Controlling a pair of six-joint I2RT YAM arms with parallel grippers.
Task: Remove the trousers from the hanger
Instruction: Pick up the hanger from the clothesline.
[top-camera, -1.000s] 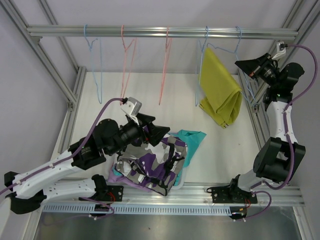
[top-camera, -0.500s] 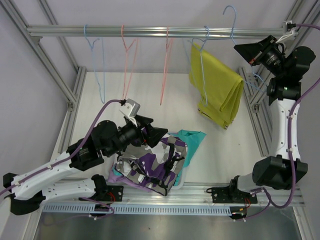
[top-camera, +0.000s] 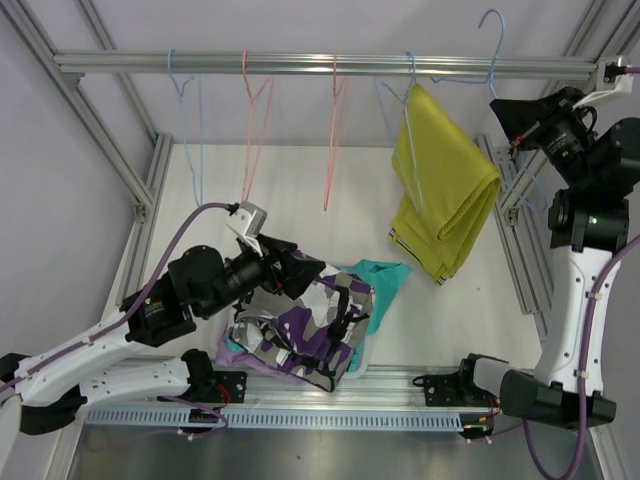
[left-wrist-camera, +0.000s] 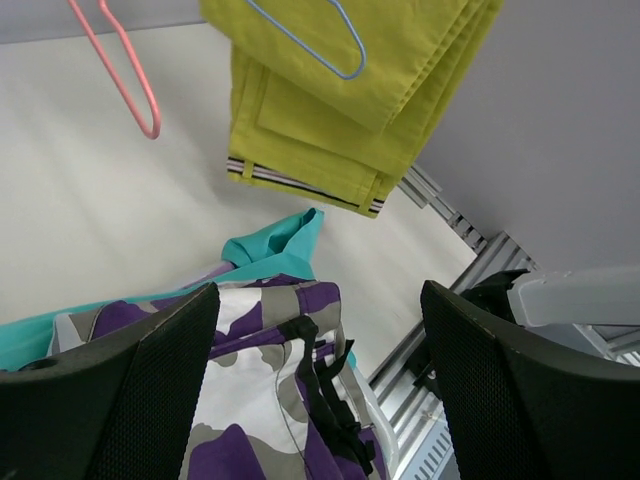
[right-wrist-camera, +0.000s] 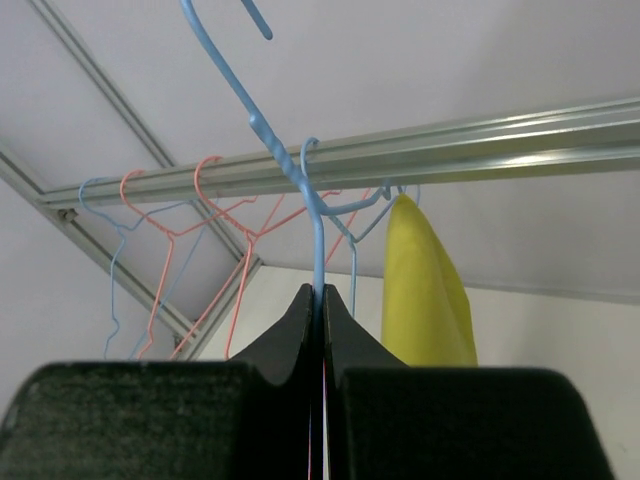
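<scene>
Yellow trousers (top-camera: 440, 190) hang folded over a blue hanger (right-wrist-camera: 319, 250). Its hook is above the rail (top-camera: 300, 63), and the right gripper (right-wrist-camera: 322, 292) is clamped on its shoulder. The left gripper (left-wrist-camera: 318, 300) gapes wide over camouflage trousers (top-camera: 300, 335) and teal trousers (top-camera: 385, 275) piled on the table (top-camera: 450, 310).

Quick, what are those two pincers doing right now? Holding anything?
Left pincer: open, holding nothing.
Right pincer: closed on the blue hanger.
</scene>
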